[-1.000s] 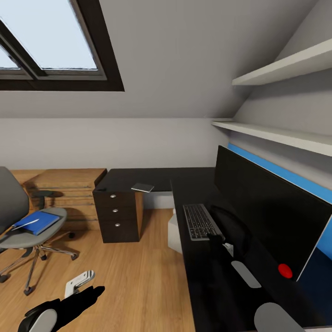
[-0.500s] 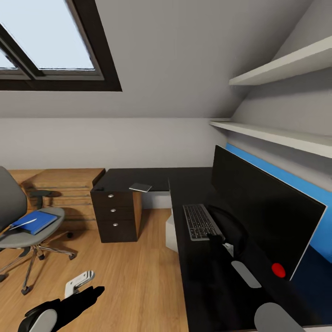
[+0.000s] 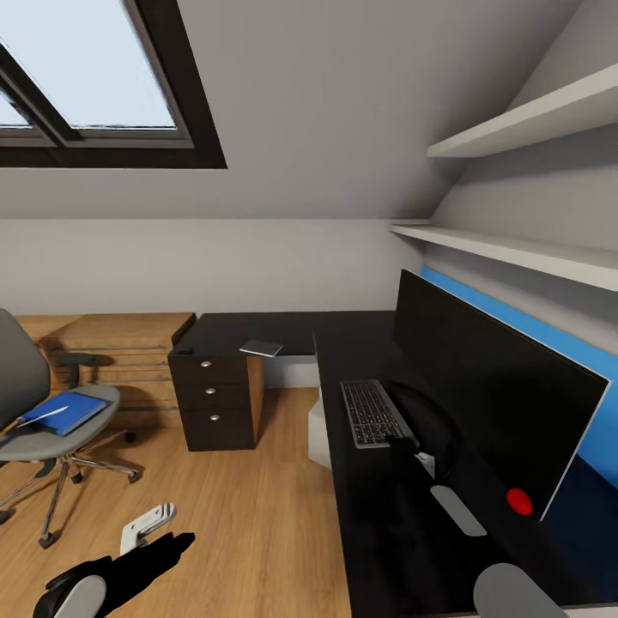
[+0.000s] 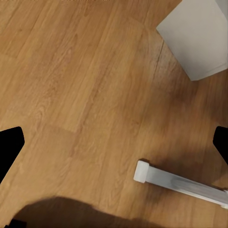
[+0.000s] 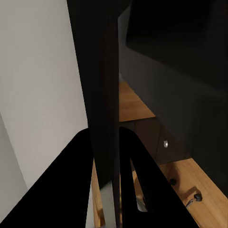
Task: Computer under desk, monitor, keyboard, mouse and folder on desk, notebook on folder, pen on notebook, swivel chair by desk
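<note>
Desk (image 3: 378,515) is L-shaped; monitor (image 3: 489,378) stands along its far right edge so the front strip stays free for the other items. Keyboard (image 3: 371,412) is held above the desk in front of the screen, not yet in place. Chair (image 3: 34,403) sits well apart from the desk on the floor (image 3: 249,515), so it awaits moving. Folder (image 3: 64,414) rests on the seat, a thin white item on it, likely the pen. Computer (image 3: 319,429) sits under the desk edge. Notebook (image 3: 261,348) lies at the drawer-end front edge. Three drawers (image 3: 216,391) closed, contents unseen. Left gripper (image 4: 114,142) hangs over bare floor, fingers wide apart, empty. Right gripper: holds the keyboard.
</note>
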{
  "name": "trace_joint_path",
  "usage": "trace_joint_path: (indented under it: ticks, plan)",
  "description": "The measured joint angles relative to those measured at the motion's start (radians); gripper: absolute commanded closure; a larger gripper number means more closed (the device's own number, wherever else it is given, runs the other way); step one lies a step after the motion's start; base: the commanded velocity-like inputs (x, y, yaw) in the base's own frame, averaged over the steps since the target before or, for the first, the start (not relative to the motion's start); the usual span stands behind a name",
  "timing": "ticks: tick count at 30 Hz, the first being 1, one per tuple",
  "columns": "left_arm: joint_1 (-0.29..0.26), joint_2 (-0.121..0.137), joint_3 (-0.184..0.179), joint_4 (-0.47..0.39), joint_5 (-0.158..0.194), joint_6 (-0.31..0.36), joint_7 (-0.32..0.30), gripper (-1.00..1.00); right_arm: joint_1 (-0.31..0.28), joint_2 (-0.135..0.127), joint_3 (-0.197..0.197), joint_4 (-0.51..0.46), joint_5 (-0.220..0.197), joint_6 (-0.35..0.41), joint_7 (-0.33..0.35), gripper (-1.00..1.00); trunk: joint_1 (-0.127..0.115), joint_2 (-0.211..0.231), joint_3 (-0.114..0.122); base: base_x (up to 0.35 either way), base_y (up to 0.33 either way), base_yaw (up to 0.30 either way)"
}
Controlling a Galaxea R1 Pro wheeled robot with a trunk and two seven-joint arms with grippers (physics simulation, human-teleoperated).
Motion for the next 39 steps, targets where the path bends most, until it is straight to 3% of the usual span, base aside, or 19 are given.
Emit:
trace_joint_path:
  ticks: [15,39]
  plan:
    - [0.0,0.0,-0.001,0.001,0.004,-0.001,-0.001,-1.0,0.0,0.0,0.0,0.001,0.0,0.0,0.0,1.0,0.0,0.0,0.0,-0.097,0.0,0.0]
    - [0.0,0.0,-0.001,0.003,0.004,-0.002,0.0,-1.0,0.0,0.0,0.0,0.0,0.0,0.001,-0.002,1.0,0.0,0.0,0.0,0.048,0.0,0.0]
